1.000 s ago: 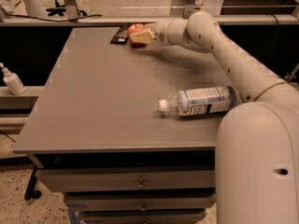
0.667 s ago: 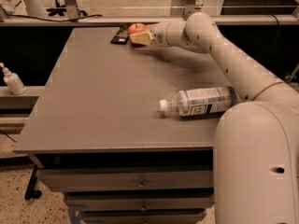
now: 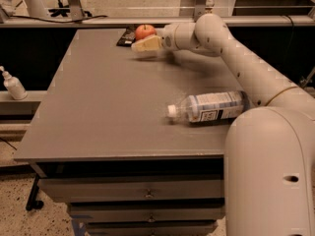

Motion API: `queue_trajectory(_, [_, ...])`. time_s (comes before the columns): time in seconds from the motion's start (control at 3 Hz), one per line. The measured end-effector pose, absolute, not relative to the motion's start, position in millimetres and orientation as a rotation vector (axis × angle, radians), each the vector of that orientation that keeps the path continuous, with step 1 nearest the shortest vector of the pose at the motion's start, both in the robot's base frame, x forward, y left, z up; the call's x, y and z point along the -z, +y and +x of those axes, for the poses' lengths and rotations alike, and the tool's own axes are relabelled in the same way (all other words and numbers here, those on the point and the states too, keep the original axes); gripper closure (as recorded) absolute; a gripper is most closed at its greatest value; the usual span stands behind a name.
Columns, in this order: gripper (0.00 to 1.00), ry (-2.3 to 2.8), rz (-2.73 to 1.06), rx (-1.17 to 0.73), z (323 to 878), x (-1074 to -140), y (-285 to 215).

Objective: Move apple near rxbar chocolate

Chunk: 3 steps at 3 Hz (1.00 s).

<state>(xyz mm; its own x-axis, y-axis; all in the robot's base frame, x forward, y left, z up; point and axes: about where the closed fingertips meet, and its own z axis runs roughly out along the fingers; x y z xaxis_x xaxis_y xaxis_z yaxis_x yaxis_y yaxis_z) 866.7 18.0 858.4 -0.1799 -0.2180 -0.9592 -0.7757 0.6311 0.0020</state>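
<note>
Most looks done: the apple (image 3: 145, 31) sits just beside the chocolate bar (image 3: 126, 36) at the surface's (image 3: 108, 97) far edge, with the gripper (image 3: 146, 44) right against it, open and holding nothing.

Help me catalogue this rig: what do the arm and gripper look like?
The arm is white, built of thick rounded tubular segments with bulbous joints, a row of small dimples along one link, and no cables showing. The gripper, beside the apple, has a cream-coloured tip.
</note>
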Motion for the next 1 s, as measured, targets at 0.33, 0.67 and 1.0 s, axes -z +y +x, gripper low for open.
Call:
queue_trajectory(0.33, [0.0,1.715,-0.828,-0.625,860,-864,19])
queue_trajectory(0.67, [0.0,1.686,-0.836,-0.615,847,-883,9])
queue_trajectory(1.0, [0.0,1.635,-0.833,-0.585,825,-914,-10])
